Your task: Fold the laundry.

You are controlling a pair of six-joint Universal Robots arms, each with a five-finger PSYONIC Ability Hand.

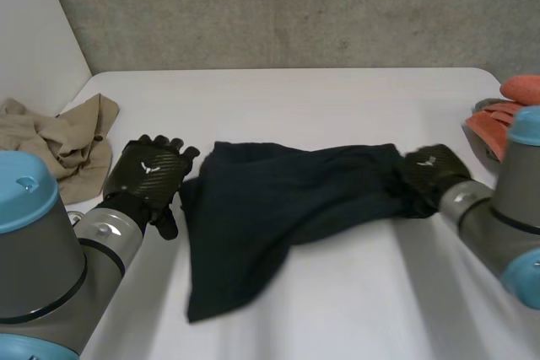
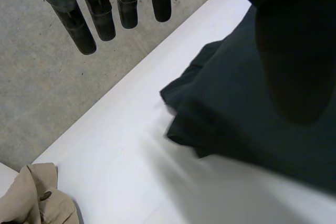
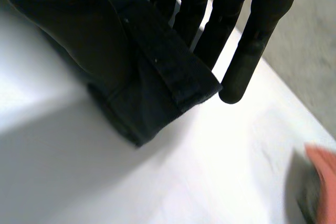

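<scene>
Blue-capped left arm (image 1: 42, 242) fills the near corner, well left of the dark garment (image 1: 270, 200) that lies across the middle of the white tabletop (image 1: 337, 99). A crumpled beige cloth (image 1: 67, 137) sits further left of the garment. The left hand (image 1: 150, 176) hovers just beside the garment's left edge, its fingers (image 2: 79, 30) straight and holding nothing. At the garment's right end, the right hand (image 1: 432, 170) appears to pinch a hemmed band between thumb and straight fingers (image 3: 247, 51). An orange item (image 1: 506, 115) lies right of the garment, apart from it.

With only one end held, a pull from the right would likely drag the garment in a bunch rather than spread it, and the shallow pinch could let the band slip free.

From the head view the left hand seems to touch the garment; its wrist view shows the fingers against the grey concrete. The right wrist view reveals the stitched band in the pinch, which the head view hides behind the hand.
</scene>
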